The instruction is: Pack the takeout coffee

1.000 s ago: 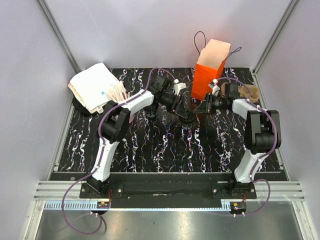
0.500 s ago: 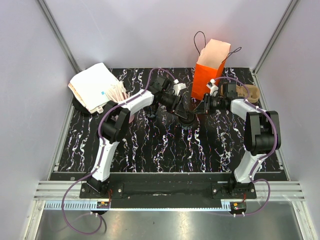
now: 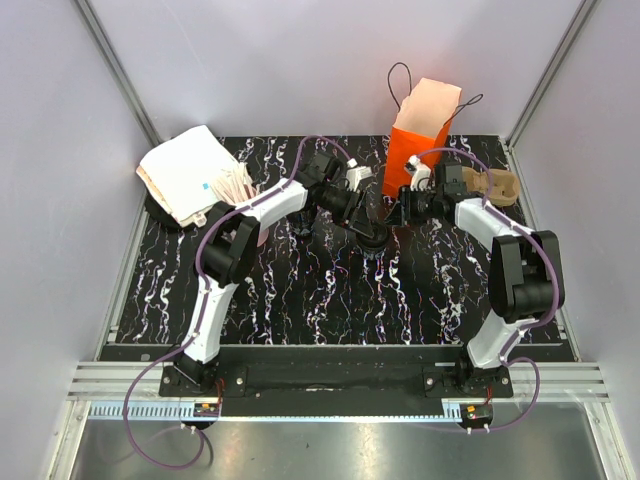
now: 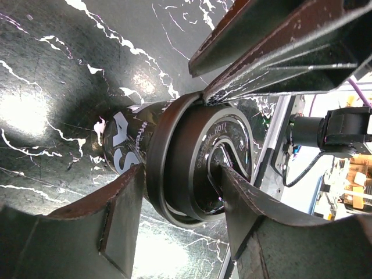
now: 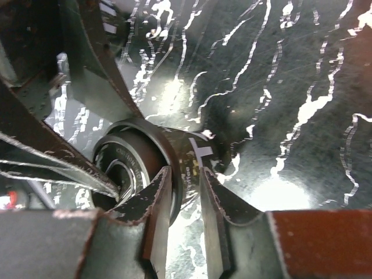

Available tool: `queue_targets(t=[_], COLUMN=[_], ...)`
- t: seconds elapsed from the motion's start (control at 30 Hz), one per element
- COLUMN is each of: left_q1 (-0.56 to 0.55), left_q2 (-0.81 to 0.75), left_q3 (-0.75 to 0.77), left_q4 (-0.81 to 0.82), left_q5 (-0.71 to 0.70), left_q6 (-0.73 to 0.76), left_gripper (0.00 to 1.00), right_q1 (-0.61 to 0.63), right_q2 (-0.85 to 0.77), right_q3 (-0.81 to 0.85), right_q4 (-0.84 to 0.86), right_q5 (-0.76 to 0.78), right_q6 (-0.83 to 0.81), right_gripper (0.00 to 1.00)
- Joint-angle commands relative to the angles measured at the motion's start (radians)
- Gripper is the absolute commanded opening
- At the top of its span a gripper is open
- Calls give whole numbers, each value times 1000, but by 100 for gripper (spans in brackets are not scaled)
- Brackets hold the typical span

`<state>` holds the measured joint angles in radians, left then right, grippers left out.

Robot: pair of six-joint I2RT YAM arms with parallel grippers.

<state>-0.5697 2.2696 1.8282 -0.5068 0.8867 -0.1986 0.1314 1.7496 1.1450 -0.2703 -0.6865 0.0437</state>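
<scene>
while left arm reaches low over table, left gripper clamps coffee by lid; right arm bends inward, right gripper narrowly parted, just beside it.

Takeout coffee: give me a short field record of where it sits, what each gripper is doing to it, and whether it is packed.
cup: takeout coffee, lid on, standing on the table, outside the orange bag
left gripper: fingers clamped on both sides of the lid
right gripper: narrow gap, tips at the lid's rim; grip unclear
packed: not yet
</scene>
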Motion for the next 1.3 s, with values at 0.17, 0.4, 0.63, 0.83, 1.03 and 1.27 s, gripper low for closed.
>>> queue_targets(t=[0.17,0.4,0.63,0.83,1.03,1.27], left_q1=[-33,-33,-33,-33,-33,-33], left_q2=[47,53,54,54,56,57], left_q3=[-66,-64,-58,-55,-50,-44], left_q4=[-47,-47,-47,-47,-45,-47], left_q5=[-190,-190,-190,-192,-193,-195], left_q6=[125,122,117,114,111,108], left_gripper=[47,46,45,45,45,45], right_q1=[60,31,-24,-50,-87,-88], right_q2=[-44,-124,-136,-130,-145,-102], right_q3=[-1,62,62,15,-40,-83], right_q4=[-136,-167,-168,-173,-178,-201], right_q5=[133,33,-148,-228,-265,-297], right_q6=[-97,-82,-53,-61,-76,-99], right_gripper=[40,48,51,50,49,48])
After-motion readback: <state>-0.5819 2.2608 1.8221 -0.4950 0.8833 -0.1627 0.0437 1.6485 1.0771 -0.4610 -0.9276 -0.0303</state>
